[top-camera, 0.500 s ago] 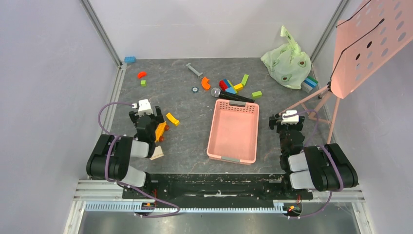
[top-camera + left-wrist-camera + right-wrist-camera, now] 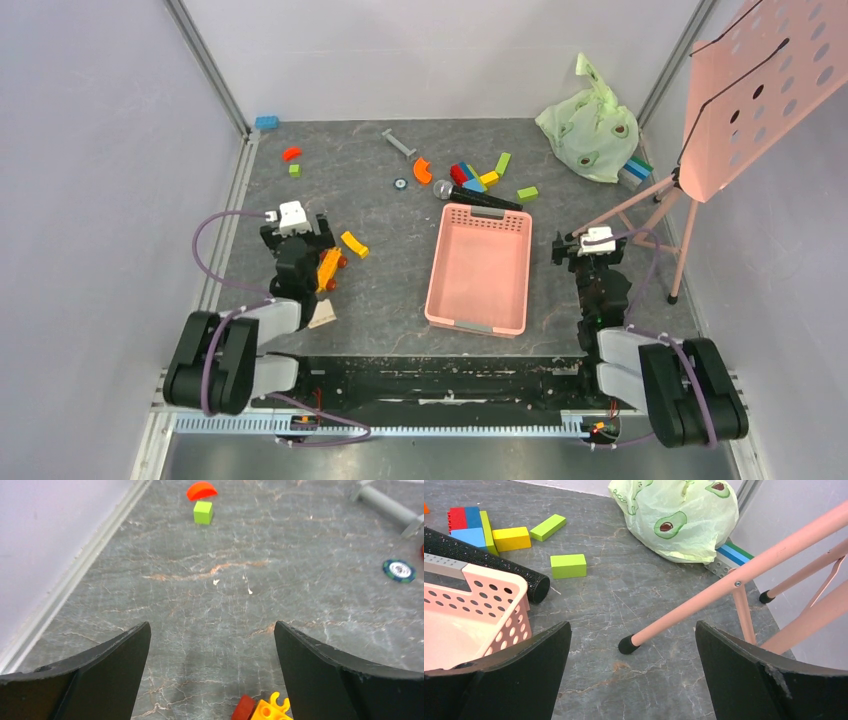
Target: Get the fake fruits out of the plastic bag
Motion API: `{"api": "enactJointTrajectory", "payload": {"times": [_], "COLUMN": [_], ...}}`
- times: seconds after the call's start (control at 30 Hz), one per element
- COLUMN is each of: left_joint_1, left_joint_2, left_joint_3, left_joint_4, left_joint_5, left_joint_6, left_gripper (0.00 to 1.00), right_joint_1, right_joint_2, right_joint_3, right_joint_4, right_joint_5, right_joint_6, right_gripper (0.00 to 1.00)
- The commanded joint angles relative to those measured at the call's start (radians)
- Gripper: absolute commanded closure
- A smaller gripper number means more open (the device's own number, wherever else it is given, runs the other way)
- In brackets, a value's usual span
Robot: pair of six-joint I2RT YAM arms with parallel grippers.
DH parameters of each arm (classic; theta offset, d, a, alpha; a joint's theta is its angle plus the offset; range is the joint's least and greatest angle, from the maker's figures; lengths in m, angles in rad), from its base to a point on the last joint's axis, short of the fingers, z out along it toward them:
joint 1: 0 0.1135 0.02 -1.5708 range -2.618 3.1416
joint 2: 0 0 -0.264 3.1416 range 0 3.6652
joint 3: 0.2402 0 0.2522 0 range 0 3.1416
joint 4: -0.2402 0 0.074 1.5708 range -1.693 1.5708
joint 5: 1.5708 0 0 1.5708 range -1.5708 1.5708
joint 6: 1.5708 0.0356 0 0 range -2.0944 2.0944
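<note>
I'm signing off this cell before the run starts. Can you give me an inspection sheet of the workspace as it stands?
Surface: dark grey marbled table; no spills seen.
Job's things: plastic bag, avocado print, bunched in the far right corner; fake fruits not visible, none lying out on the table.
Clutter: pink basket at centre, nothing in it; microphone at its far end; toy blocks scattered beyond and near the left arm.
Grippers: left gripper and right gripper both open, holding nothing.
Cables: purple cables loop off both arms, clear of the objects.
Surroundings: pink music stand at right; one leg crosses between the right gripper and the bag.
</note>
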Motion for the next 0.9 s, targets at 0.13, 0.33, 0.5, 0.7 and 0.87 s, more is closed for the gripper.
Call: {"api": "enactJointTrajectory", "payload": {"times": [0.13,0.33,0.5,0.7,0.87], "left_joint_1": [-0.122,-0.135,-0.136,-0.135,-0.135], "left_joint_2": [-0.191,-0.273,-0.286,-0.248,-0.232], "left_joint_3": [0.134,0.296,0.452,0.604,0.693], "left_joint_4": [-0.327,-0.683,-1.003,-1.244,-1.362], "left_joint_5": [-0.197,-0.246,-0.151,-0.026,0.010], "left_joint_6": [-0.070,-0.311,-0.518,-0.574,-0.583], "left_gripper": [0.00,0.00,0.00,0.00,0.00], "right_joint_1": [0.003,0.003,0.003,0.003,0.003], "right_joint_2": [-0.205,-0.269,-0.319,-0.362,-0.392], "right_joint_3": [-0.002,0.162,0.243,0.265,0.244], "right_joint_4": [-0.354,-0.651,-0.845,-0.925,-0.907], "right_joint_5": [0.044,0.067,0.069,0.092,0.054], "right_joint_6": [0.090,0.218,0.316,0.387,0.413], "right_gripper": [0.02,0.02,0.02,0.02,0.02]}}
